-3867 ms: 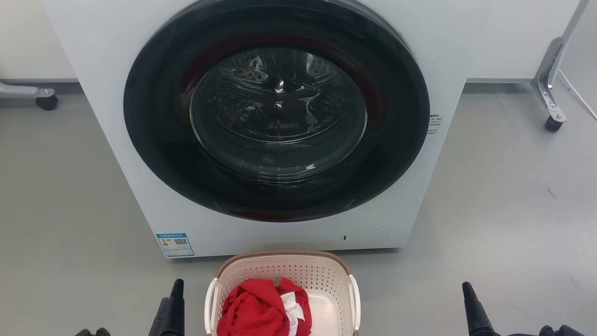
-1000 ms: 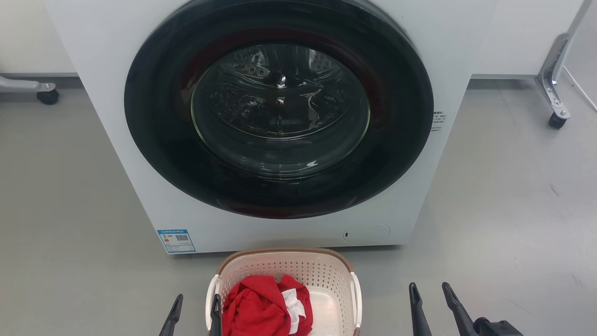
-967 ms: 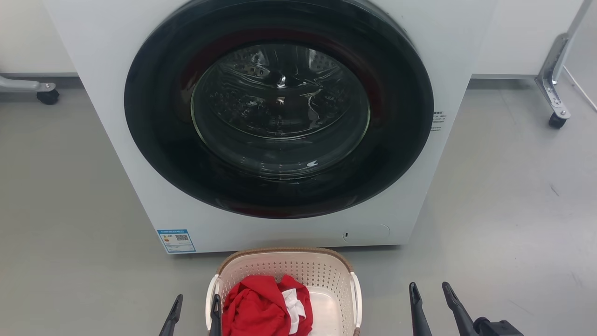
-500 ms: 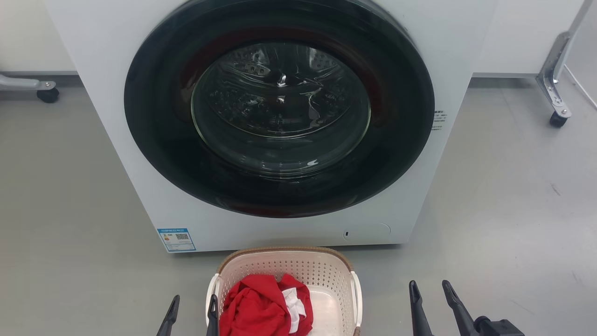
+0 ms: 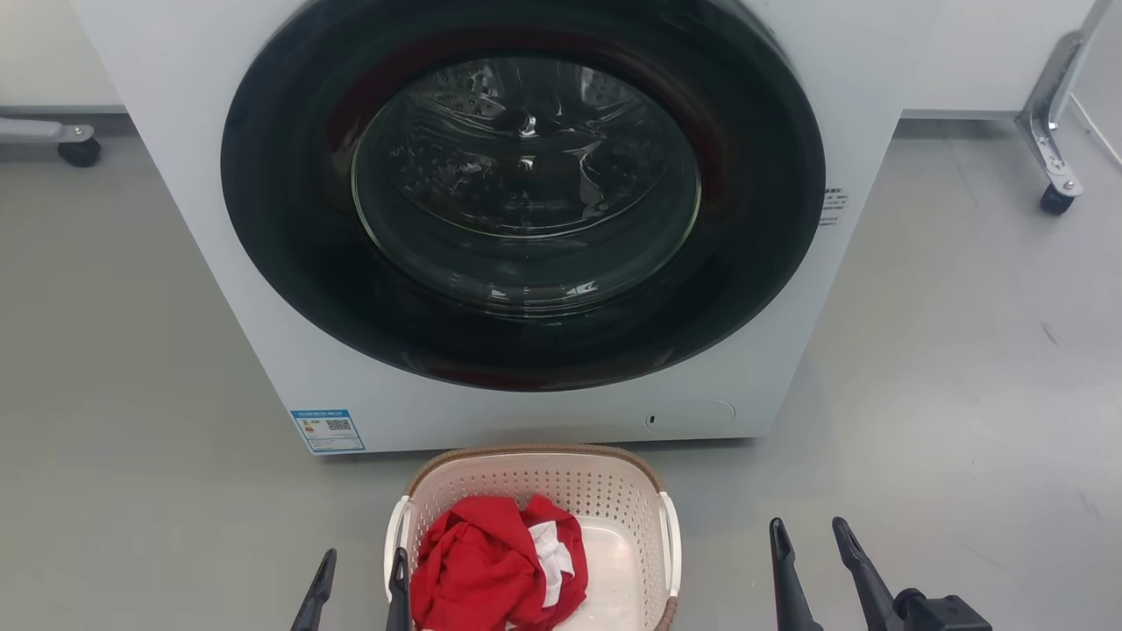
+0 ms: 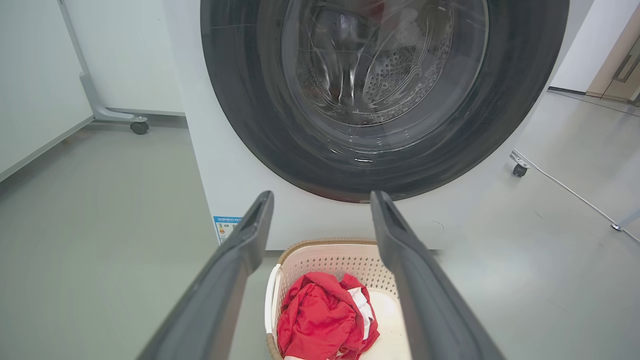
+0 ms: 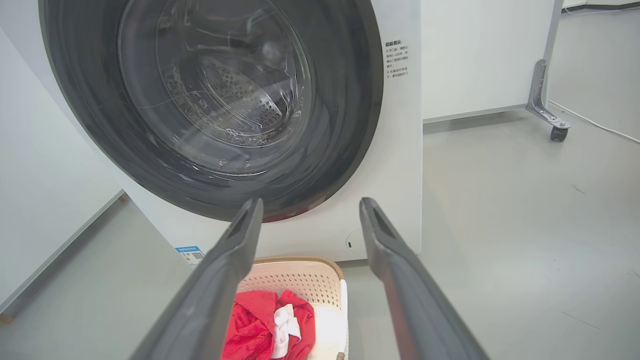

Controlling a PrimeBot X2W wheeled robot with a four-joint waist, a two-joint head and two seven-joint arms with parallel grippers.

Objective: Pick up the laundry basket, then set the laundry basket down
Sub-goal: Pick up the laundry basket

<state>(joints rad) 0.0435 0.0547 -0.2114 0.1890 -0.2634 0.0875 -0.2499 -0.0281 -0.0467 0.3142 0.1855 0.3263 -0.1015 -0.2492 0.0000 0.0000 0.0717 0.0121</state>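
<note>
A white front-loading washing machine (image 5: 219, 289) looms behind. Just before it, on grey floor (image 5: 131, 394), sits the cream perforated plastic laundry basket (image 5: 535, 480) holding red cloth (image 5: 478, 570). My left gripper (image 5: 365, 561), jaws spread, is still short of its left handle (image 5: 394, 526), untouched; my right gripper (image 5: 808, 528), likewise spread, should move inward first.

Your laundry basket (image 5: 561, 486) is matt perforated plastic, holding red cloth (image 5: 473, 570). The washer door (image 5: 526, 175) is glossy glass.

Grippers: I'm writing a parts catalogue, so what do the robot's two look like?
Both the left gripper and right gripper have two long, slim, dark grey-black fingers tapering to narrow pointed tips, with flat matte inner faces. A black knuckle block sits at the right one's base.
</note>
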